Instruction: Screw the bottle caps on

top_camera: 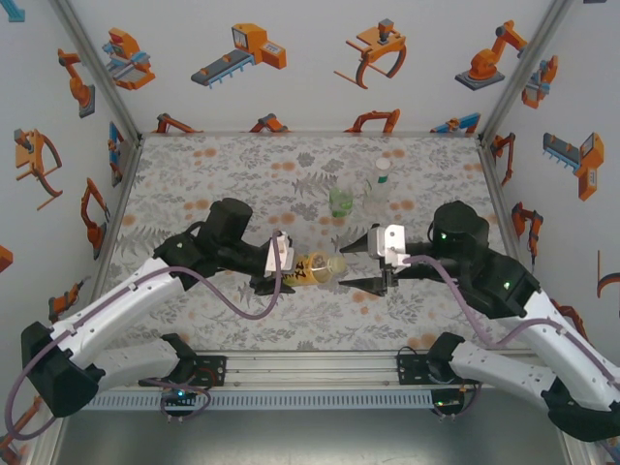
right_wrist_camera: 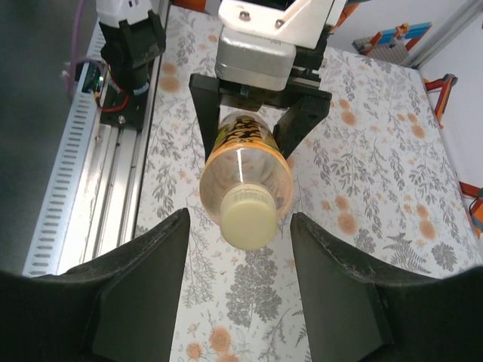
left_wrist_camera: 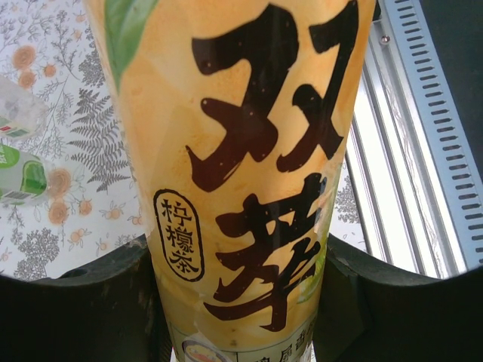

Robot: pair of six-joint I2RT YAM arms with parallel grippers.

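Observation:
My left gripper (top_camera: 281,266) is shut on a yellow-labelled bottle (top_camera: 312,268) and holds it level above the table, neck pointing right. The label with dark characters (left_wrist_camera: 241,166) stands between the left fingers (left_wrist_camera: 90,309). A pale yellow-green bottle cap (right_wrist_camera: 250,222) sits on the bottle's neck. My right gripper (top_camera: 346,266) is open and faces the cap. Its two fingers (right_wrist_camera: 143,286) stand on either side of the cap and a little short of it, not touching. From the right wrist view, the left gripper (right_wrist_camera: 253,139) clamps the bottle (right_wrist_camera: 245,173) behind the cap.
Two more bottles stand upright at the back middle: a green one (top_camera: 341,201) and a clear one (top_camera: 380,189) with a white cap (top_camera: 384,165). The aluminium rail (top_camera: 310,366) runs along the near edge. Printed walls enclose the floral table (top_camera: 213,174).

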